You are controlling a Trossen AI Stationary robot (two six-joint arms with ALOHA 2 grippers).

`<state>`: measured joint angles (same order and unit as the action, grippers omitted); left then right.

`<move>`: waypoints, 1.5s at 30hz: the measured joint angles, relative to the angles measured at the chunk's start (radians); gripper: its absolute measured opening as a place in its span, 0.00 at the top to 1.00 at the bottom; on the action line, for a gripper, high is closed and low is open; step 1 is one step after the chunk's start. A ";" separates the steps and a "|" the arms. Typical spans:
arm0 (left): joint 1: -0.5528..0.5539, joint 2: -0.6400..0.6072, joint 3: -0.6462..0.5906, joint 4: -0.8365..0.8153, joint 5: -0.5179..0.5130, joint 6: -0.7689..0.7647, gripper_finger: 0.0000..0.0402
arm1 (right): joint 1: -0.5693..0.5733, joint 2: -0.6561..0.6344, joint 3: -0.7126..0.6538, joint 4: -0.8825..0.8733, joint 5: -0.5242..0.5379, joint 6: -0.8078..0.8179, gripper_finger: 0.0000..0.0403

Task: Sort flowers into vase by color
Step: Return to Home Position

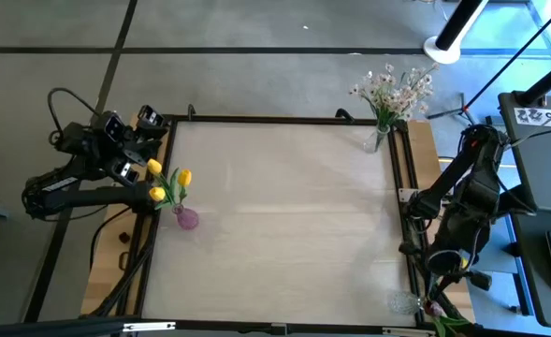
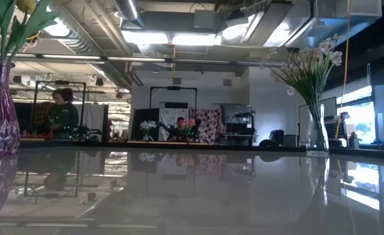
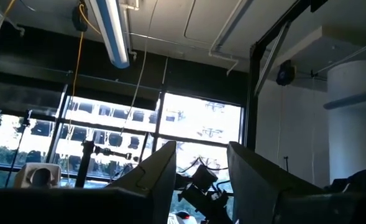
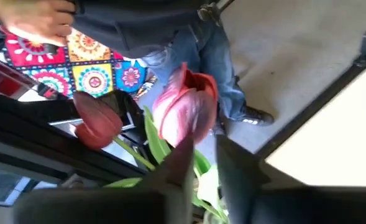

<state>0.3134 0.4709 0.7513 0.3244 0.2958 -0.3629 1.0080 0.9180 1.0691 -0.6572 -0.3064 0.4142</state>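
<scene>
**Sorting looks still under way; the left arm sits folded at the table's side, the right arm reaches for the red tulips.**

High view: the left arm point(image 1: 79, 183) is folded beside the yellow tulips point(image 1: 167, 183) in their purple vase point(image 1: 187, 219). The white-pink sprays point(image 1: 397, 89) stand in a clear vase point(image 1: 376, 140) at the upper right corner of the table point(image 1: 284, 215). The right arm point(image 1: 467, 201) reaches down to the red tulips, near a second clear vase point(image 1: 403, 301) at the lower right corner.

Low view: the purple vase and the spray vase stand upright, well apart.

Left wrist view: the left gripper point(image 3: 201, 149) points up into the room, fingers apart and empty.

Right wrist view: the right gripper point(image 4: 204, 155) shows a narrow gap with nothing in it, close to the red tulips point(image 4: 184, 102).

The step in hand appears to be the reach for the red tulips. The next move likely calls for closing the right gripper on the red tulips.
</scene>
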 joint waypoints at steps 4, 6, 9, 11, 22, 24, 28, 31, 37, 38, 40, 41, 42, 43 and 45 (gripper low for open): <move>0.000 0.000 0.000 0.001 0.000 -0.021 0.65 | 0.000 0.015 0.000 0.073 -0.021 0.005 0.98; 0.000 0.000 0.000 0.001 0.000 -0.023 0.65 | 0.000 0.015 0.000 0.122 -0.028 0.029 0.98; 0.000 0.000 0.000 0.001 0.000 -0.023 0.65 | 0.000 0.015 0.000 0.187 -0.028 0.112 0.93; 0.000 0.000 0.000 0.002 0.000 -0.023 0.65 | 0.000 0.014 0.000 0.207 -0.028 0.163 0.90; 0.000 -0.011 0.000 0.008 0.000 -0.028 0.65 | 0.000 0.014 -0.001 0.325 -0.034 0.259 0.73; 0.000 -0.022 0.000 0.007 0.000 -0.028 0.65 | 0.000 0.014 -0.001 0.397 -0.035 0.265 0.73; 0.000 -0.039 0.000 0.006 0.000 -0.028 0.65 | 0.000 0.014 -0.001 0.520 -0.006 0.313 0.73; 0.000 -0.043 0.000 0.008 0.000 -0.027 0.65 | 0.000 0.014 -0.001 0.567 0.039 0.339 0.73; 0.000 -0.043 0.000 -0.002 0.001 -0.017 0.65 | -0.001 -0.008 -0.001 0.609 0.174 0.260 0.81; 0.000 -0.043 0.000 -0.007 0.002 -0.012 0.65 | -0.006 -0.020 -0.007 0.611 0.198 0.226 0.84; 0.000 -0.043 0.000 -0.018 0.012 -0.002 0.65 | -0.028 -0.053 -0.042 0.615 0.220 0.175 0.94; 0.000 -0.043 0.000 -0.026 0.013 0.001 0.65 | -0.049 -0.068 -0.066 0.630 0.220 0.157 0.97; 0.000 -0.043 0.000 -0.037 0.012 0.004 0.65 | -0.080 -0.081 -0.097 0.652 0.216 0.150 0.98; 0.000 -0.043 0.000 -0.052 0.012 0.006 0.65 | -0.123 -0.093 -0.133 0.680 0.200 0.151 0.97; 0.000 -0.043 0.000 -0.088 0.012 0.008 0.65 | -0.232 -0.099 -0.207 0.747 0.129 0.177 0.96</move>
<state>0.3138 0.4278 0.7513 0.2368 0.3080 -0.3551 0.7757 0.8186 0.8623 0.0899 -0.1770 0.5914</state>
